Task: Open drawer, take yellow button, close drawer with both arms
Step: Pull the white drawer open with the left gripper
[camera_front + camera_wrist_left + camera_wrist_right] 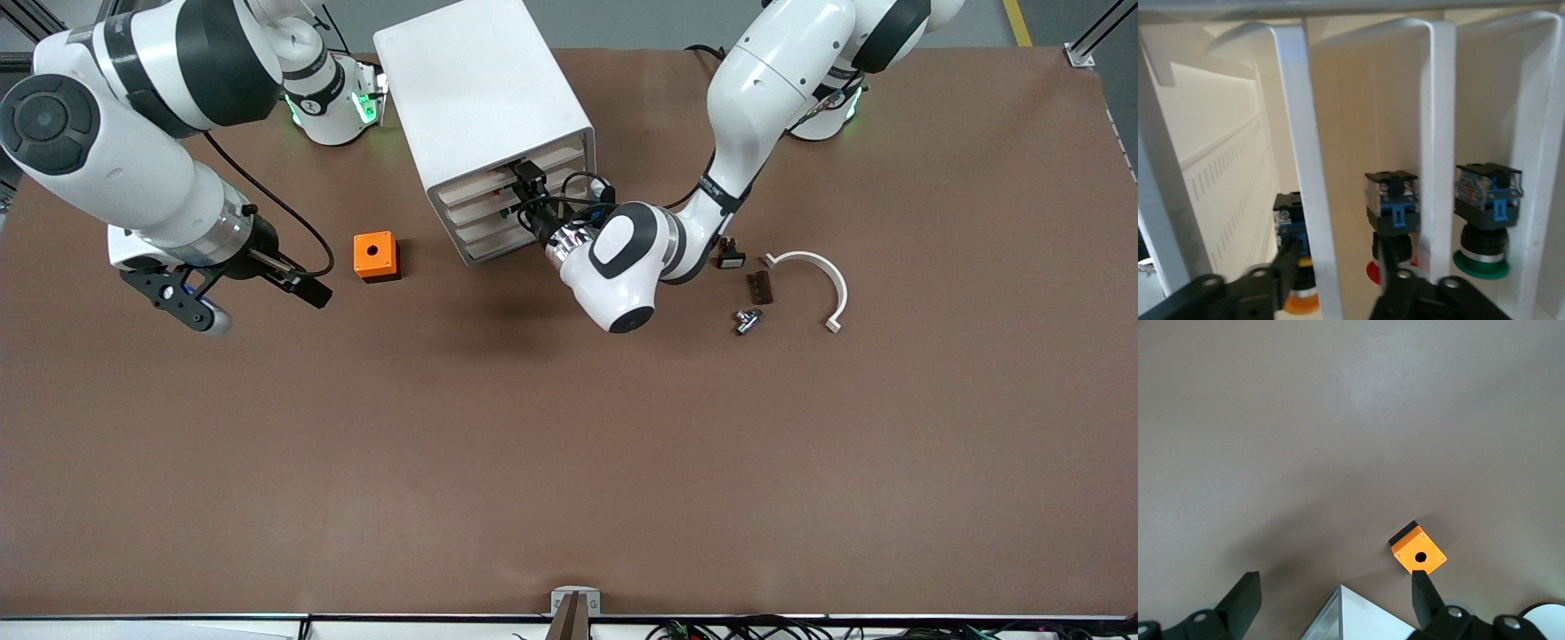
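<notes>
The white cabinet [480, 89] stands at the robots' side of the table. My left gripper [531, 191] is at the front of its top drawer [560, 158]. In the left wrist view the left gripper [1336, 270] is open, with one finger on each side of that drawer's front wall [1305, 167] and not pressing it. The orange-capped button [1298, 293] lies inside that drawer, beside one finger. My right gripper [191, 307] is open and empty over the table at the right arm's end; it also shows in the right wrist view [1335, 600].
An orange cube with a hole [376, 256] [1418, 553] sits beside the cabinet. Red-capped [1381, 270] and green-capped [1481, 263] buttons lie in the lower drawers. A small black part [731, 256], a brown part [760, 287], a metal part [747, 320] and a white curved bracket [822, 280] lie toward the left arm's end.
</notes>
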Controlling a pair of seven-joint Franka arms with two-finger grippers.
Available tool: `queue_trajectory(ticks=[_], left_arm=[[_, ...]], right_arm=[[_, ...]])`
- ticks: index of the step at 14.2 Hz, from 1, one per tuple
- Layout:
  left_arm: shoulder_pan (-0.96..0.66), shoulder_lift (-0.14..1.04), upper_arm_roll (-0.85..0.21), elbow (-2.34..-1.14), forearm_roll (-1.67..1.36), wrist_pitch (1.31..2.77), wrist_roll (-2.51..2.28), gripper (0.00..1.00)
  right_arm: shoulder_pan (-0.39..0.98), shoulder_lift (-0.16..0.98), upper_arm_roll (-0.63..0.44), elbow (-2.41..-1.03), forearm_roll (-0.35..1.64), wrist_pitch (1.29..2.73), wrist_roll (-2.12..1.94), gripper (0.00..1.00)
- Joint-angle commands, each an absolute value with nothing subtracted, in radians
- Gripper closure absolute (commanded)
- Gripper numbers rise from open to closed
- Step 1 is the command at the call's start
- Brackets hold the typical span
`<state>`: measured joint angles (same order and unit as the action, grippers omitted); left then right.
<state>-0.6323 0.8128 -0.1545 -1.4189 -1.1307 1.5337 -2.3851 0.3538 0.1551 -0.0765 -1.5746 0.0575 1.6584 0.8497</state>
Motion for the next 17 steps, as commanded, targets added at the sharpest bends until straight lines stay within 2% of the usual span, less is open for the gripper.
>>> queue_trajectory(ticks=[1,2,3,8,14,17], left_arm=[[-0.621,0.816,-0.150,-1.404,-1.152,1.499,-2.401,0.93],[-0.620,0.816,-0.147,-1.404,-1.155,1.499,-2.401,0.99],[-0.608,0.813,-0.146,-1.402,-1.155,1.499,-2.399,1.00],[-0.534,0.818,-0.138,-1.367,-1.158,1.509,-2.356,1.00],[-0.411,0.819,-0.138,-1.348,-1.158,1.609,-2.177,0.95],[-0.390,0.819,-0.138,-1.345,-1.158,1.649,-2.157,0.74]], right_arm=[[0.361,0.164,-0.083,-1.569,0.063,1.661,0.864,0.00],[0.362,0.167,-0.083,-1.592,0.063,1.669,0.864,0.00],[0.368,0.167,-0.083,-1.603,0.063,1.684,0.865,0.00],[0.387,0.167,-0.083,-1.620,0.063,1.713,0.902,0.00],[0.500,0.163,-0.083,-1.626,0.063,1.752,1.110,0.00],[0.598,0.181,-0.084,-1.628,0.063,1.816,1.274,0.00]])
